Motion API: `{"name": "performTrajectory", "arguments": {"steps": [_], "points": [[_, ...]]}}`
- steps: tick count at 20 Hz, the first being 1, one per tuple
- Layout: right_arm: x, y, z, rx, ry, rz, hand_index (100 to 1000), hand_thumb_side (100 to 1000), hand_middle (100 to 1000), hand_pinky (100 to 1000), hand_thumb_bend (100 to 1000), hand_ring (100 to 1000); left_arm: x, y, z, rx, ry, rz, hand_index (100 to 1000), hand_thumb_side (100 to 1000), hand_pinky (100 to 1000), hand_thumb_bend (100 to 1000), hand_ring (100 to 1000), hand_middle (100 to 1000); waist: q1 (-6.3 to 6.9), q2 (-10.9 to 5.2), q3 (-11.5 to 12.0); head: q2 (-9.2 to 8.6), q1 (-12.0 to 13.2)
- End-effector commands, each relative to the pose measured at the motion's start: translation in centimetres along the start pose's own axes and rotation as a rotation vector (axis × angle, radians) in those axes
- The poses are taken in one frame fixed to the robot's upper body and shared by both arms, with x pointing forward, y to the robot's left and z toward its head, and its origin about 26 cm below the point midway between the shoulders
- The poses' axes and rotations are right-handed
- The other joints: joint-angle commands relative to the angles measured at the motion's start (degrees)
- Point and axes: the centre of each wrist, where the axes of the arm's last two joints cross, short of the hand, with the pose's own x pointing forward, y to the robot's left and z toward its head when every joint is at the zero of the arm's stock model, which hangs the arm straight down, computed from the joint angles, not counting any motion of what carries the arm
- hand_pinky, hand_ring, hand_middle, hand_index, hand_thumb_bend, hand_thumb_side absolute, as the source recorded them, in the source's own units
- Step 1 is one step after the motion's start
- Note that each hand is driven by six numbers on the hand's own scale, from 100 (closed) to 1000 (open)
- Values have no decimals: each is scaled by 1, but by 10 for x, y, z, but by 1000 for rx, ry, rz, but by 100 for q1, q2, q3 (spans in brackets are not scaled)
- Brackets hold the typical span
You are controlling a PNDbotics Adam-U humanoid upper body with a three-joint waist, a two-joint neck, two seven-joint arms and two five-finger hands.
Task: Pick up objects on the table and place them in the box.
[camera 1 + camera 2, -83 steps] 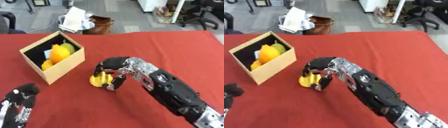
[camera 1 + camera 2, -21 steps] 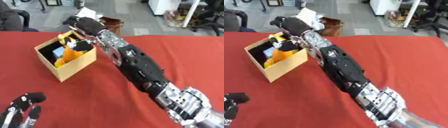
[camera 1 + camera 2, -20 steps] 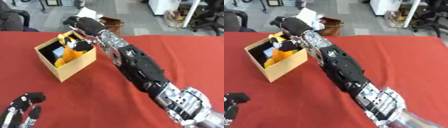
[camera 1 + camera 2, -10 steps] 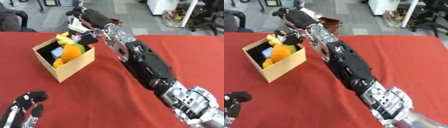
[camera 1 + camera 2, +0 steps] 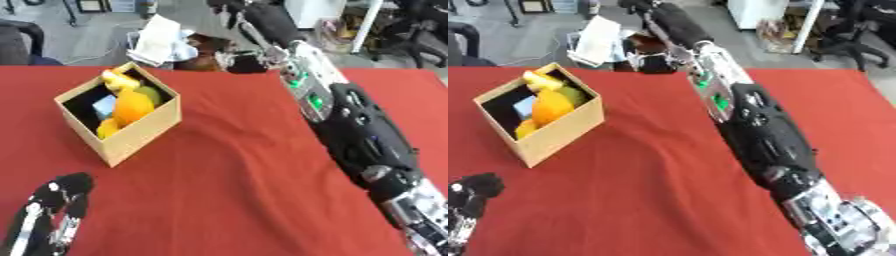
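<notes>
An open tan cardboard box (image 5: 131, 137) is sitting on the left part of the red table, turned so one corner is pointing toward the viewer. Inside it, an orange fruit (image 5: 130, 106), a yellow item (image 5: 117, 80), a green fruit (image 5: 151, 94) and a pale blue object (image 5: 103, 106) are lying piled together.

I can read no text, label, brand or number anywhere: not on the box (image 5: 131, 137), nor on my right arm (image 5: 350, 120), nor on the red tabletop (image 5: 219, 200).
</notes>
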Motion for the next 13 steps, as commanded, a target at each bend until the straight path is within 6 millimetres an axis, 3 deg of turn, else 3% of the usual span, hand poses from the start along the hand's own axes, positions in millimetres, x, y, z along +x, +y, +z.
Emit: {"name": "performTrajectory", "arguments": {"steps": [1, 6, 8, 10, 11, 13], "points": [[-13, -35, 15, -141, 35, 7, 904, 325, 744, 586, 100, 630, 5, 11, 0, 51, -10, -34, 795, 744, 753, 355, 733, 686, 27, -156, -90, 66, 164], [-19, -39, 51, -281, 160, -86, 892, 305, 718, 567, 100, 621, 4, 17, 4, 109, 11, -47, 810, 745, 756, 354, 746, 708, 80, -146, -375, 145, 466], [-20, -37, 66, -332, 224, -138, 891, 342, 712, 560, 100, 619, 3, 18, 6, 123, 19, -49, 820, 743, 759, 356, 754, 721, 102, -155, -460, 212, 551], [-23, -32, 80, -372, 297, -188, 891, 442, 713, 555, 100, 617, 1, 20, 9, 137, 29, -51, 824, 743, 760, 356, 757, 728, 115, -173, -544, 325, 625], [-24, -28, 87, -387, 333, -212, 892, 414, 709, 554, 100, 617, 0, 20, 11, 142, 36, -53, 837, 745, 763, 357, 764, 741, 124, -180, -600, 387, 666], [-23, -20, 101, -409, 397, -255, 892, 440, 709, 552, 100, 619, -2, 21, 14, 150, 50, -55, 844, 745, 765, 359, 772, 752, 134, -208, -695, 500, 718]]}}
